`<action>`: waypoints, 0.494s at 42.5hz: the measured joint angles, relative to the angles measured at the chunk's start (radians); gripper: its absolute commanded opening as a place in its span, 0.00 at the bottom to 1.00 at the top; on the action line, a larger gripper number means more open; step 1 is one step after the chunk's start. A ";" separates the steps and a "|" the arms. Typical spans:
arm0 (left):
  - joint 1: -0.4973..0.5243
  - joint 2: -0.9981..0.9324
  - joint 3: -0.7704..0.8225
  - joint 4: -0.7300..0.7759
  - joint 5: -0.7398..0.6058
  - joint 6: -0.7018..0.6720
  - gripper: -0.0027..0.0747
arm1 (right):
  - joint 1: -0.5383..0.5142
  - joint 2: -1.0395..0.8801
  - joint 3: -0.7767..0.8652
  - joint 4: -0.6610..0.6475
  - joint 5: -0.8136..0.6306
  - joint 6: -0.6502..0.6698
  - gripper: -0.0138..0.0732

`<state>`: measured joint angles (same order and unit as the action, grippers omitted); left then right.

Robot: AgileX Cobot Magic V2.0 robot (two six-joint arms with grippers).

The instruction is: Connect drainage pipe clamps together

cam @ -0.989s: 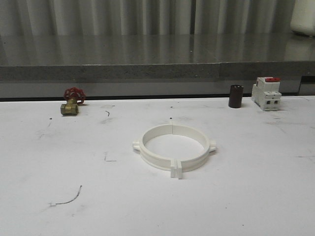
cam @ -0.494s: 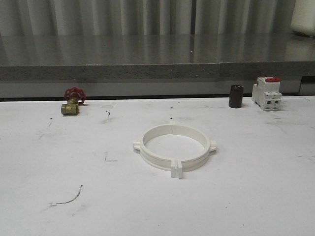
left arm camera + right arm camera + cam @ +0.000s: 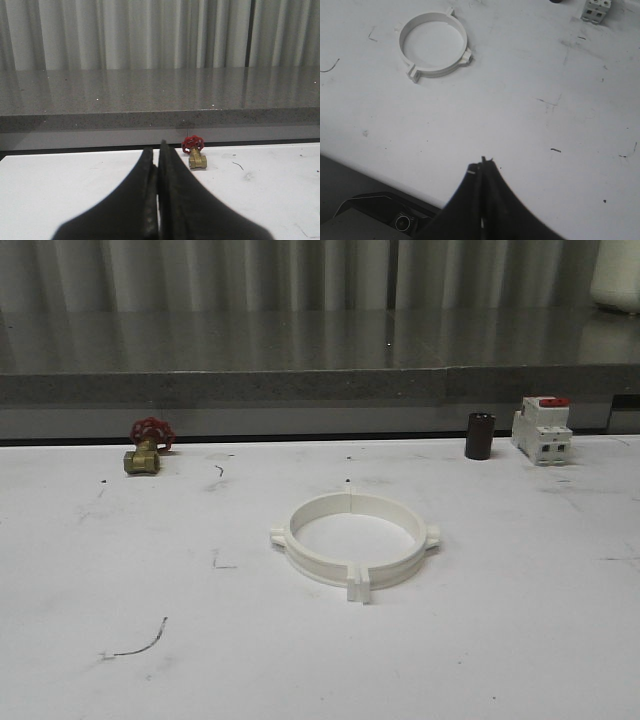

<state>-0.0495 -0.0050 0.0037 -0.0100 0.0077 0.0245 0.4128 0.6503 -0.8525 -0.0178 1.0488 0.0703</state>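
Note:
The two white drainage pipe clamps (image 3: 354, 540) lie flat at the middle of the white table, their ends meeting so that they form one closed ring with paired tabs at the front and a nub on each side. The right wrist view shows the same ring (image 3: 433, 44) far off from my right gripper (image 3: 481, 164), which is shut with nothing in it near the table's front edge. My left gripper (image 3: 156, 152) is shut and holds nothing, well above the table and pointing toward the back wall.
A brass valve with a red handwheel (image 3: 146, 447) sits at the back left, also in the left wrist view (image 3: 195, 153). A dark cylinder (image 3: 479, 436) and a white red-topped breaker (image 3: 542, 430) stand at the back right. A grey ledge (image 3: 320, 385) borders the table's rear.

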 measured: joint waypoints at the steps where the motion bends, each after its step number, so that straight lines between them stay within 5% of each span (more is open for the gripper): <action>1: 0.004 0.000 0.000 0.000 0.000 0.000 0.01 | 0.000 0.000 0.000 0.000 0.000 0.000 0.08; 21: 0.037 0.000 0.000 -0.001 0.000 0.000 0.01 | 0.000 0.000 0.000 0.000 0.000 0.000 0.08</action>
<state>-0.0125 -0.0050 0.0037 -0.0106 0.0077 0.0245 0.4128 0.6503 -0.8525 -0.0178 1.0488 0.0703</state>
